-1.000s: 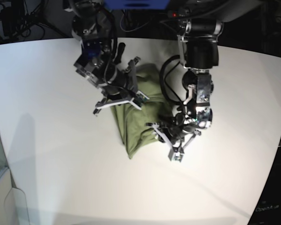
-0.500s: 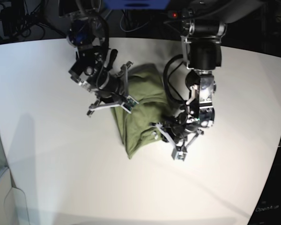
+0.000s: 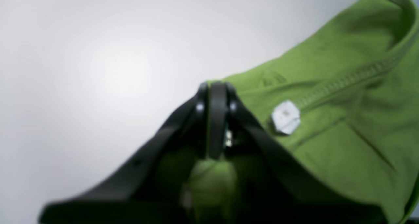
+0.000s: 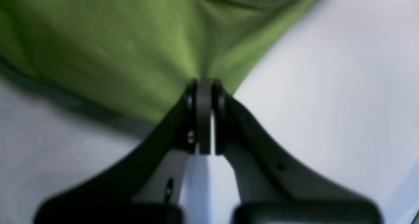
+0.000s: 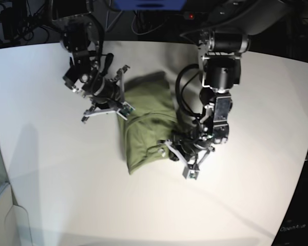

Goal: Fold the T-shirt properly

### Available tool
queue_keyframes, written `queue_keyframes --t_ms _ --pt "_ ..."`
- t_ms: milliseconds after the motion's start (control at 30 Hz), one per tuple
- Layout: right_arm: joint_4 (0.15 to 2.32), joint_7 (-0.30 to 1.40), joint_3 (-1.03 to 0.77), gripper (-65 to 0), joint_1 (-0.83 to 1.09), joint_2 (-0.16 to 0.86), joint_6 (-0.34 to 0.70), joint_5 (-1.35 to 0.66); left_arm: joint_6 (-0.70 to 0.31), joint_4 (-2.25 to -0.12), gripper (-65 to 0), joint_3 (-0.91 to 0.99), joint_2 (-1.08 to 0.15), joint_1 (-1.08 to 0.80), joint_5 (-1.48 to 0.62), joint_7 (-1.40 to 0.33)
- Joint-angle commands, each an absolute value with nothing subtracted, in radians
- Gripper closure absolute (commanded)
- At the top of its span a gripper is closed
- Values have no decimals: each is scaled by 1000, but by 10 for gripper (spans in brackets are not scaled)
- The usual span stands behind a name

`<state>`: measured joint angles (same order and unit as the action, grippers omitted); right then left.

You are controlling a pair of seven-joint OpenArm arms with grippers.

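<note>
Both grippers — left gripper (image 3: 214,119), right gripper (image 4: 203,116) — clamped.

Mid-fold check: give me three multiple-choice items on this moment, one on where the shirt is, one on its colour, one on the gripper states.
1. Where does the plain green cotton T-shirt lie on the white table?
A. Bunched between the two arms
B. Spread flat at the near edge
C. Hanging off the table's side

2. What colour is the small tag at the shirt's neck seam?
A. Red
B. Pale white
C. Black

3. How do the left gripper and right gripper stand?
A. Both wide open
B. Only the left is closed
C. Both closed on shirt fabric

Key: 1 A, since the base view shows the shirt crumpled between the arms; 2 B, since the left wrist view shows a pale tag beside the seam; 3 C, since each wrist view shows jaws pressed together with green cloth at the tips.
</note>
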<state>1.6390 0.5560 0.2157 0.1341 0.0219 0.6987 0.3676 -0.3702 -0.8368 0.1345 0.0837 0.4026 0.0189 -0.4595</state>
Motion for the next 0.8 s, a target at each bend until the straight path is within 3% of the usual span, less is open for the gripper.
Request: queue_keyframes --t_ms 0,367,633,767 --pt "1644 541 205 0 134 25 698 377 -369 -842 -8 133 87 426 25 -460" --pt "1659 516 186 0 151 35 698 378 -369 -866 -8 134 85 437 18 -460" --pt "1705 518 186 0 171 50 698 380 -377 -1098 -8 134 85 429 16 -476" --pt "1735 518 143 0 193 47 698 380 -380 -1241 -8 139 85 424 16 -605"
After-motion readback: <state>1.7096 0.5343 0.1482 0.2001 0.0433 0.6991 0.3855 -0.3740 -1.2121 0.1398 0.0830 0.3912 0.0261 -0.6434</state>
